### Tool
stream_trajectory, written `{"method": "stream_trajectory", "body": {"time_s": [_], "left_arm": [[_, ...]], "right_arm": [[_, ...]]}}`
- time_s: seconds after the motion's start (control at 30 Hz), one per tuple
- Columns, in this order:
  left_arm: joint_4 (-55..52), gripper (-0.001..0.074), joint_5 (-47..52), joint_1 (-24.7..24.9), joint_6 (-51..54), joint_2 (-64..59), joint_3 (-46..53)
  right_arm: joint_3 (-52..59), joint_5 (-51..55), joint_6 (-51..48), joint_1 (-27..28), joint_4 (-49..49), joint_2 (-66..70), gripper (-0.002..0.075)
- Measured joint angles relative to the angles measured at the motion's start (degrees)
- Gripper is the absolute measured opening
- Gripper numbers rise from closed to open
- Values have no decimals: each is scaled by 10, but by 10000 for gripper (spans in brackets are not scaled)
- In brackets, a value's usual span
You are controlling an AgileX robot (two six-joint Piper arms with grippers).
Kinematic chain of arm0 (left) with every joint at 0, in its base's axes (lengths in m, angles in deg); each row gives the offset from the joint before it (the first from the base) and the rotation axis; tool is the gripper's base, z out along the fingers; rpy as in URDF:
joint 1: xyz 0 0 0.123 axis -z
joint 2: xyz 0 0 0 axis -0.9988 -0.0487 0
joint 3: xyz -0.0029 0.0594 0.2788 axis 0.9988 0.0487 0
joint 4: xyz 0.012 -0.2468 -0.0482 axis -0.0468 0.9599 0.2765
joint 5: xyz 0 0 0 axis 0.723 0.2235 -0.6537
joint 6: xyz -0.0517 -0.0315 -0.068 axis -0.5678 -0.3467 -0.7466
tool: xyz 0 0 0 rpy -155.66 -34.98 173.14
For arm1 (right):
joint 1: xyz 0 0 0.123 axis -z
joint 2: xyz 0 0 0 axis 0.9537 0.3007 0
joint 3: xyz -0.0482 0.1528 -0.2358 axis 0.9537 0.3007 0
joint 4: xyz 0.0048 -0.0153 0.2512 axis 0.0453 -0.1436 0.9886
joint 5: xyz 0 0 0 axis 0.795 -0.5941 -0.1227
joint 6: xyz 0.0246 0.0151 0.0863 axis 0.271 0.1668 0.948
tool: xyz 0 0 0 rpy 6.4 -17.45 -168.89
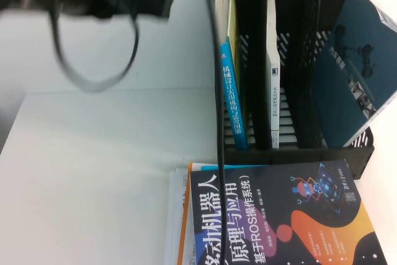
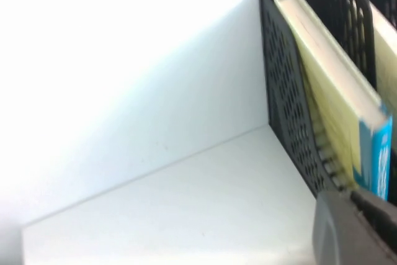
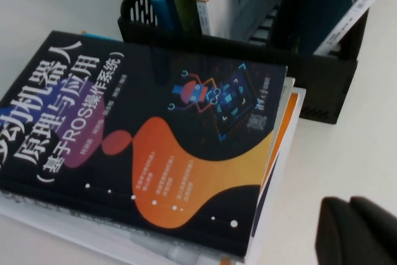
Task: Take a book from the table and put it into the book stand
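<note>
The book (image 1: 356, 60), with its dark teal back cover showing, stands tilted in the right slot of the black book stand (image 1: 298, 153) at the back right of the white table (image 1: 93, 172). Its top leans out past the stand's right side. It also shows in the right wrist view (image 3: 310, 4), inside the stand (image 3: 310, 85). My left gripper (image 1: 162, 4) hangs above the table at the back left, near the stand's perforated left wall (image 2: 288, 97), and shows in its own view (image 2: 360, 228). My right gripper (image 3: 356, 231) is shut and empty over bare table in front of the stand, beside the book stack.
A blue-spined book (image 1: 232, 97) fills the left slot and a white book (image 1: 273, 91) the middle slot. A dark book with white title and orange graphics (image 1: 279, 221) tops a stack in front of the stand. A black cable (image 1: 217, 91) hangs across the view.
</note>
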Motion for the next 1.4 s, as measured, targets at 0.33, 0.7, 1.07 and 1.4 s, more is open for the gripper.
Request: {"method": "stream_trajectory", "body": {"time_s": [0.33,0.7,1.07,1.4], "left_arm": [[-53,0,-242,-1,-132,167,350],[-65,-1,-343,-1,-190,205,440],[-65,-1,-344,-1,-192,204,440],[-65,-1,-344,-1,-192,204,440]], "right_arm": [[32,-97,8,0,3,-38,-3],[155,-204,61,0,8,-39,-3],[160,-204,63,0,9,-39,-3],[160,-204,64,0,9,-39,-3]]}}
